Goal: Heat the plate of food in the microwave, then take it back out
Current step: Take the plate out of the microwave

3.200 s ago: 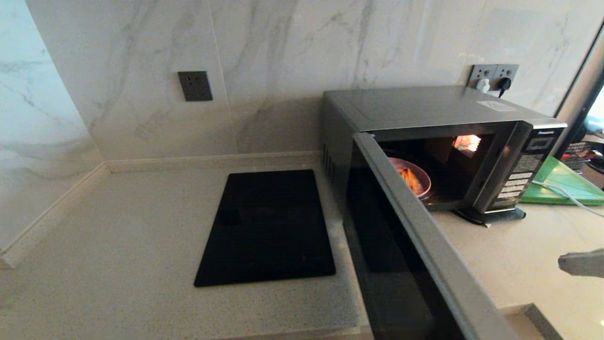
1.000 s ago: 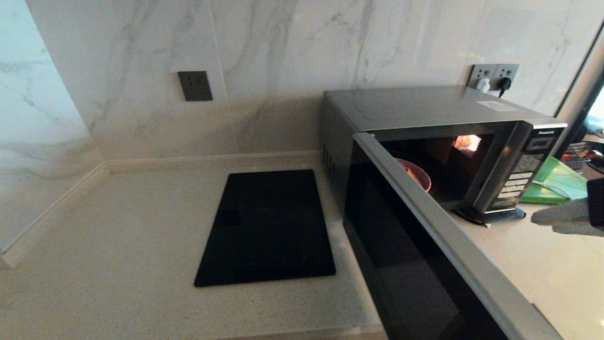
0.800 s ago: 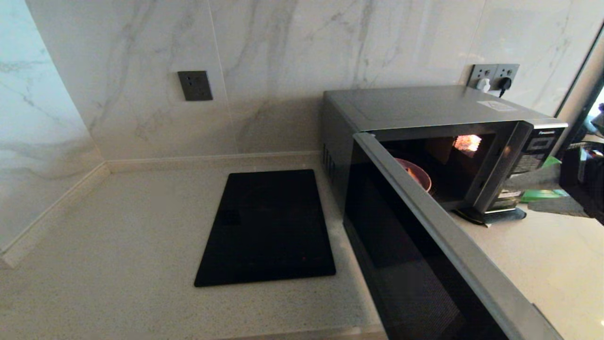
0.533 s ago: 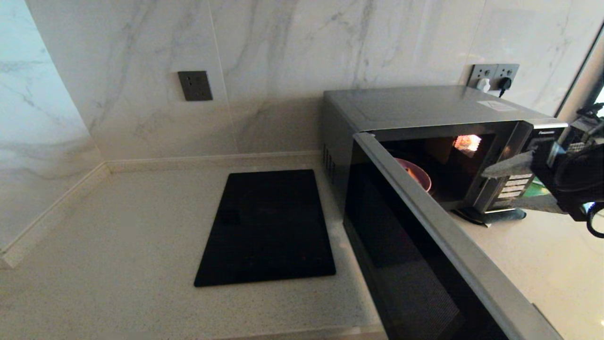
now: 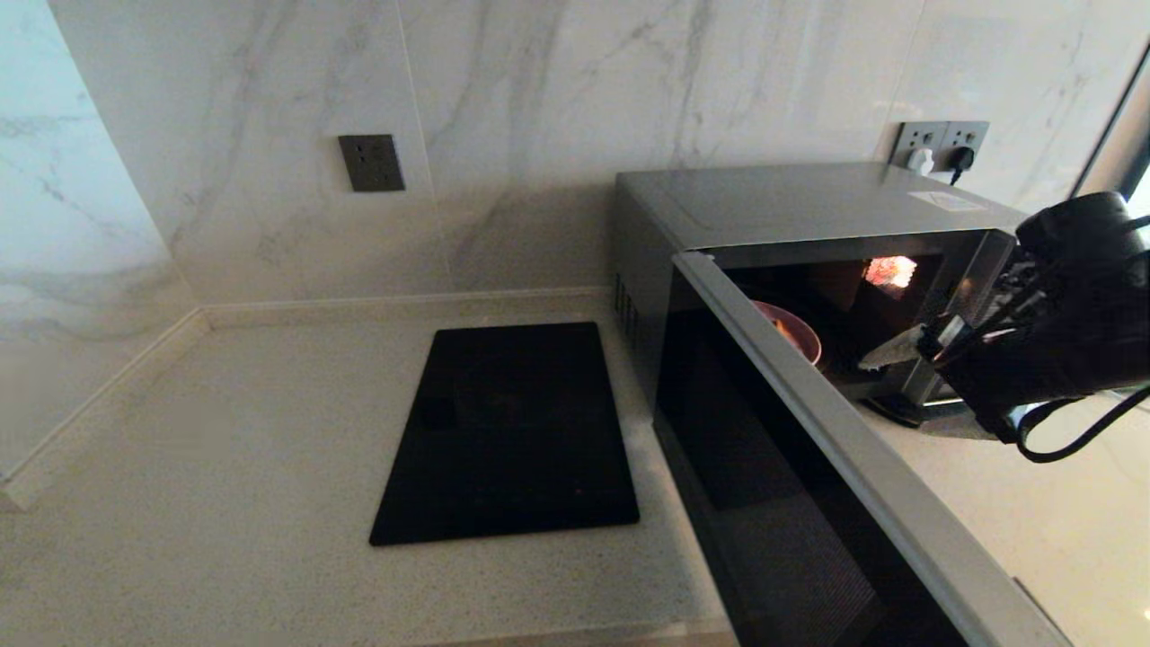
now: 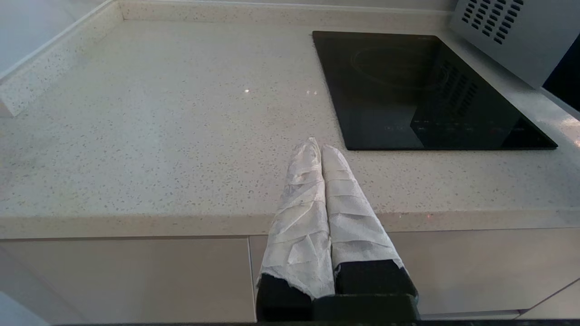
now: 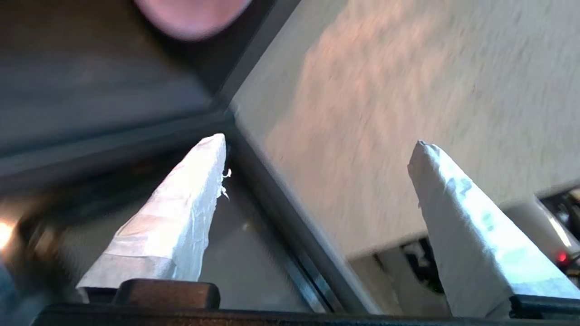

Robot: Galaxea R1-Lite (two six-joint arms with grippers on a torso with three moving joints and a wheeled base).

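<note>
Now I see my right gripper (image 7: 317, 145) spread wide at three o'clock before the microwave (image 5: 809, 202), plate of food (image 5: 795, 334) inside; left gripper (image 6: 321, 147) pressed together, parked.

head: high, facing counter (image 5: 225, 503) | wrists: low, close

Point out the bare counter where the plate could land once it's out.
Bare counter lies between the left wall and the cooktop, and a smaller patch right of the open microwave door. The right gripper crowds the microwave's mouth near the plate.
</note>
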